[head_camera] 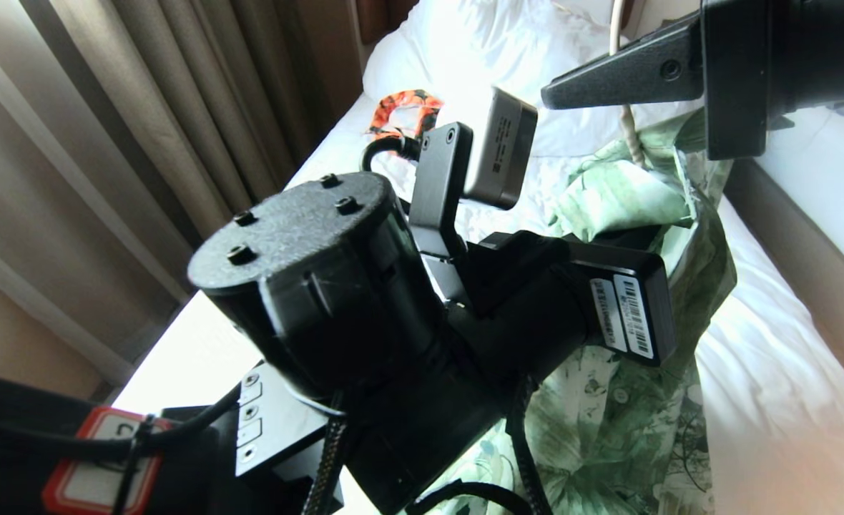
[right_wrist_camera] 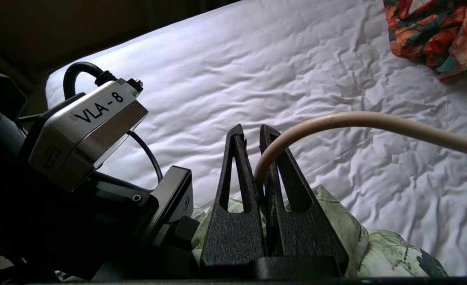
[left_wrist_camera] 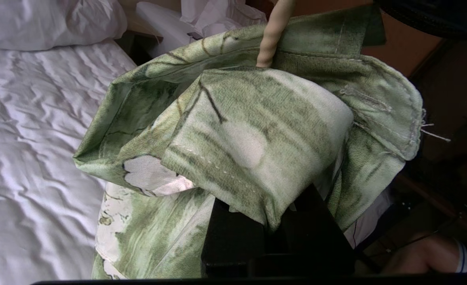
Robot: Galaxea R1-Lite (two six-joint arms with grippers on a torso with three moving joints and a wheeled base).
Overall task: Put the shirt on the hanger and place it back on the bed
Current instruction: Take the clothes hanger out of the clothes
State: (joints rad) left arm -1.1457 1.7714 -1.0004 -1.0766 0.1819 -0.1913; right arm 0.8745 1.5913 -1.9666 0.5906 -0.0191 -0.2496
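The green floral shirt (head_camera: 629,429) hangs above the white bed (head_camera: 765,400), bunched at its collar (left_wrist_camera: 257,130). My left gripper (left_wrist_camera: 271,227) is shut on a fold of the collar, its fingers partly hidden under the cloth. The cream wire hanger (right_wrist_camera: 376,118) has its twisted neck (left_wrist_camera: 271,39) rising out of the collar. My right gripper (right_wrist_camera: 250,130) is shut on the hanger's curved hook, just above the shirt (right_wrist_camera: 336,221). In the head view the right gripper (head_camera: 558,93) reaches in from the upper right, with the hanger's neck (head_camera: 633,143) below it.
An orange-and-teal garment (head_camera: 404,107) lies near the white pillow (head_camera: 479,43) at the head of the bed. Curtains (head_camera: 143,107) hang along the left. A second white bed (head_camera: 830,164) stands to the right. A person's leg (left_wrist_camera: 427,253) shows beside the bed.
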